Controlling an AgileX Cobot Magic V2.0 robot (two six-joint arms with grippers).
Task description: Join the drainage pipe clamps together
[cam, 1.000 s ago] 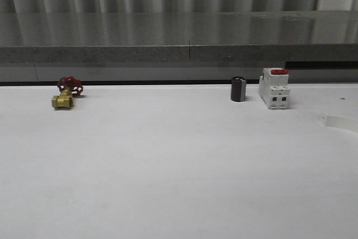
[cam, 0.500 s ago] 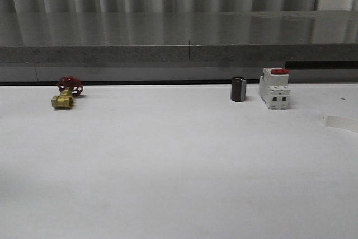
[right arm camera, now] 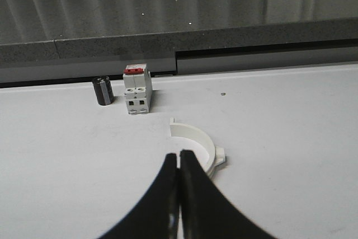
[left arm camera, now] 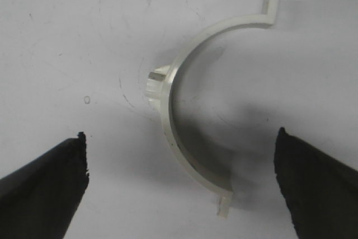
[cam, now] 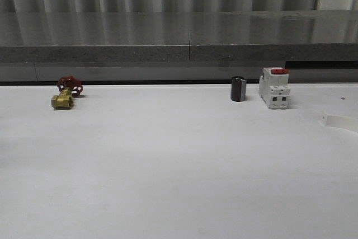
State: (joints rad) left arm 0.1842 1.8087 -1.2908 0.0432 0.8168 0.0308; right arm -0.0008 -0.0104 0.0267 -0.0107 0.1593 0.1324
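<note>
While your left gripper (left arm camera: 182,186) hangs wide open over one white plastic half-ring clamp (left arm camera: 193,110), your right gripper (right arm camera: 179,163), fingers pressed together, partly hides the other white half-ring clamp (right arm camera: 196,141).

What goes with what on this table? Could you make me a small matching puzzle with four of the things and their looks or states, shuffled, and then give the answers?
Things:
1. valve
2. breaker
3. left pincer
4. right pincer

Descriptions:
A. white body with a red switch on top
B. fingers pressed together, just short of a white half-ring
C. brass body with a red handwheel
D. fingers spread wide, a white half-ring lying between them

Pairs: 1-C, 2-A, 3-D, 4-B
</note>
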